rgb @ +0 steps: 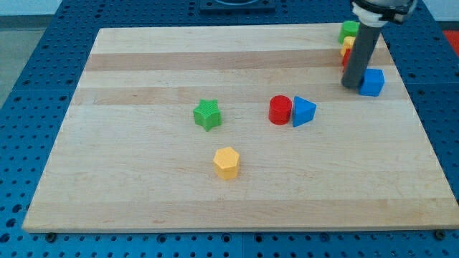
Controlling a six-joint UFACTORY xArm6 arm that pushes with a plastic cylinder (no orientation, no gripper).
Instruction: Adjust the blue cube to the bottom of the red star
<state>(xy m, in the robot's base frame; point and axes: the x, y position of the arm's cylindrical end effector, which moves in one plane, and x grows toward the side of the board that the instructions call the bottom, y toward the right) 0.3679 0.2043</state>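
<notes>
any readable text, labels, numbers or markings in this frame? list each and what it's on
None: no word, label, brand, number or sign can be read anywhere in the camera view.
Light wooden board: bare grain only.
Blue cube, my tip at its left side, blue triangular block, red cylinder, green star, yellow hexagonal block: plain faces.
Blue perforated table: holes only, no print.

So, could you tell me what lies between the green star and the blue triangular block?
In the camera view, only the red cylinder, touching the blue triangular block; the green star sits apart.
</notes>
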